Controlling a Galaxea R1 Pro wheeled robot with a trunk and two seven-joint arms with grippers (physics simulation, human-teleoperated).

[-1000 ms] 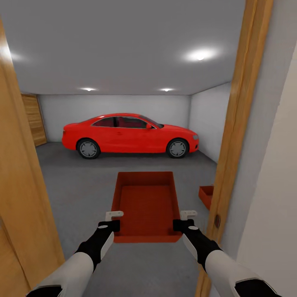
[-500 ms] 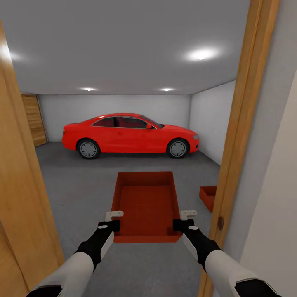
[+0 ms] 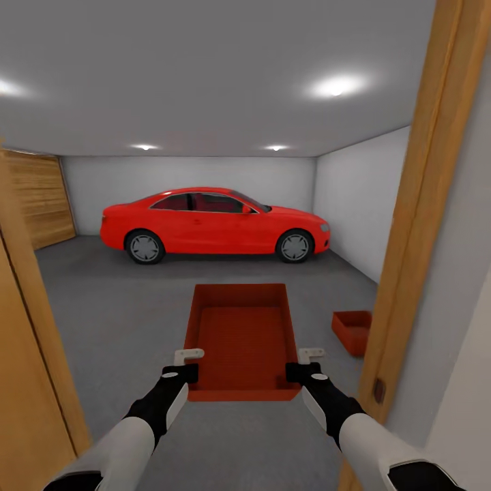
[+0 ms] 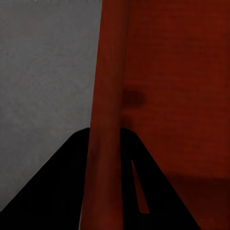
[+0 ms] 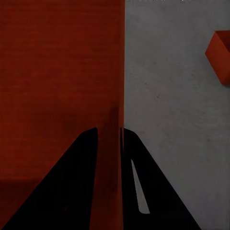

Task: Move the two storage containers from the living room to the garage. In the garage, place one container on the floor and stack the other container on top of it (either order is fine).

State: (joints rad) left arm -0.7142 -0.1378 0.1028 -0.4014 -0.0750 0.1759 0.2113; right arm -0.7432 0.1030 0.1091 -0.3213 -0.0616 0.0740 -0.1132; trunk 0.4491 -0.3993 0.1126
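I carry a red-orange storage container (image 3: 243, 339) level in front of me, held by both arms. My left gripper (image 3: 189, 365) is shut on its left wall (image 4: 109, 120), one finger on each side of the thin wall. On the opposite wall (image 5: 111, 143) my right gripper (image 3: 302, 365) is shut the same way. The second storage container (image 3: 352, 331) rests on the dark grey garage floor (image 3: 123, 307) ahead to the right, partly hidden by the door frame; a corner of that bin (image 5: 219, 55) also appears in the right wrist view.
I stand in a wooden doorway: door frame (image 3: 416, 225) close on the right, wooden door (image 3: 27, 354) close on the left. A red car (image 3: 215, 225) is parked across the far end. White walls bound the garage, and a wood-panelled door (image 3: 41, 198) stands at far left.
The camera has advanced through the doorway: both door edges have slid outward, more of the garage and of the container on the floor shows. The held container and both grippers keep their place.
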